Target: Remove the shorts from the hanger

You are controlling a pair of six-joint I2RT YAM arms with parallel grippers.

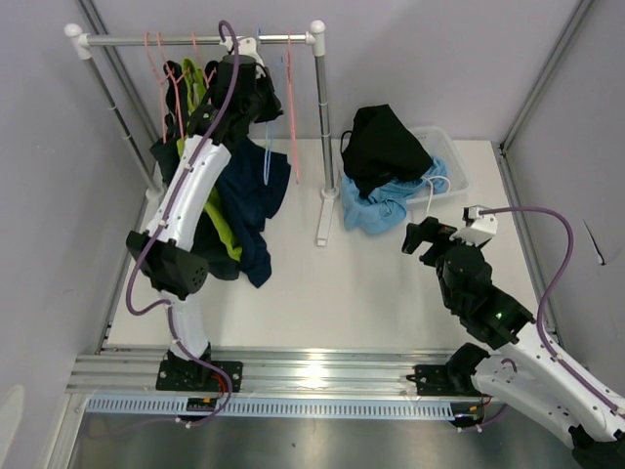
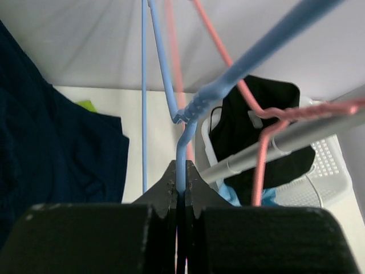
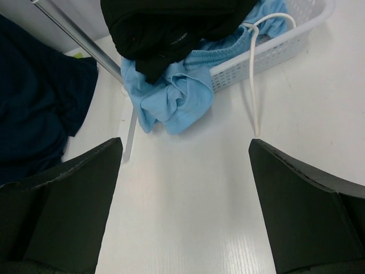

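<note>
My left gripper (image 2: 181,174) is shut on the wire neck of a blue hanger (image 2: 188,123), up by the rack rail (image 1: 195,40). In the top view this gripper (image 1: 256,98) is among the hanging clothes. Navy shorts (image 1: 252,200) and lime green shorts (image 1: 223,223) hang below it beside my arm. The navy shorts fill the left of the left wrist view (image 2: 51,154). Black shorts (image 1: 383,145) and light blue shorts (image 1: 386,207) lie in and over a white basket (image 1: 451,161). My right gripper (image 1: 422,237) is open and empty above the table, in front of the light blue shorts (image 3: 171,97).
Pink hangers (image 1: 156,68) hang on the rail; one crosses the left wrist view (image 2: 259,148). The rack's right post (image 1: 319,117) and its foot (image 1: 325,223) stand between the hanging clothes and the basket. A white drawstring (image 3: 252,85) trails out of the basket (image 3: 285,40).
</note>
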